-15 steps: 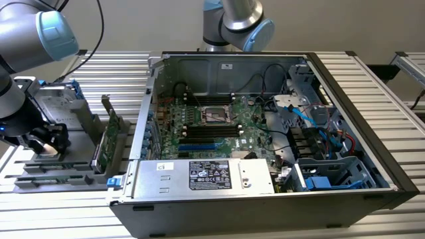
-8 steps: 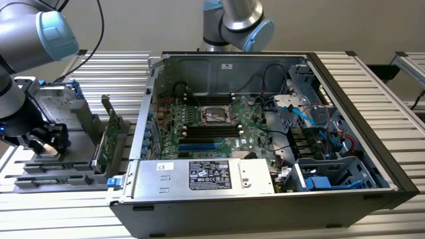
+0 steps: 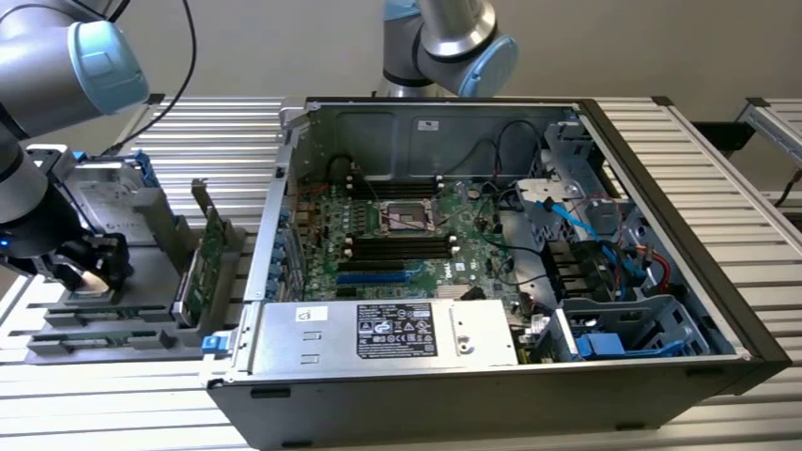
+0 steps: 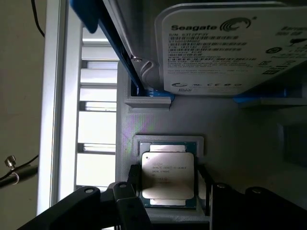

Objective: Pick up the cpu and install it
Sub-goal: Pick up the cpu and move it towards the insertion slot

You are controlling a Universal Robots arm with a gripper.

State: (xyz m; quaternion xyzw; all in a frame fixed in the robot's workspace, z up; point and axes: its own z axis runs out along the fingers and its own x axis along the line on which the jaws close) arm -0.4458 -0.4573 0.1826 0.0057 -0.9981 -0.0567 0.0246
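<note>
As the arm (image 3: 51,103) hangs low over the parts tray (image 3: 75,336) at the exterior view's left, the scene stands so:

Gripper: the gripper (image 4: 168,178) is spread, with one black finger on each side of the cpu (image 4: 168,170); whether the fingers (image 4: 133,179) touch the chip's edges cannot be told.
Cpu: it lies flat, silver top up, in a square pocket of the grey tray, not lifted out.
Pocket: a raised grey rim (image 4: 168,140) closes the side of the chip away from the gripper.
Hard drive: the labelled silver hard drive (image 4: 230,48) sits in the same tray just beyond the pocket, held by a blue bracket (image 4: 154,98), apart from the chip.
Upright card: a green expansion card (image 3: 201,254) stands on edge in the tray, between the gripper and the computer case (image 3: 683,254).
Case: it lies open on its side on the slatted metal table (image 3: 225,122); its near wall rises between the tray and the motherboard (image 3: 376,252).
Socket: the cpu socket (image 3: 408,217) sits near the middle of the motherboard, with dark memory slots on both sides.
Power supply: a silver box with a black sticker (image 3: 389,334) fills the case's near edge.
Cables: blue and black cables (image 3: 589,225) run over the drive bays at the exterior view's right.
Second arm: another robot arm (image 3: 452,42) stands behind the case.
</note>
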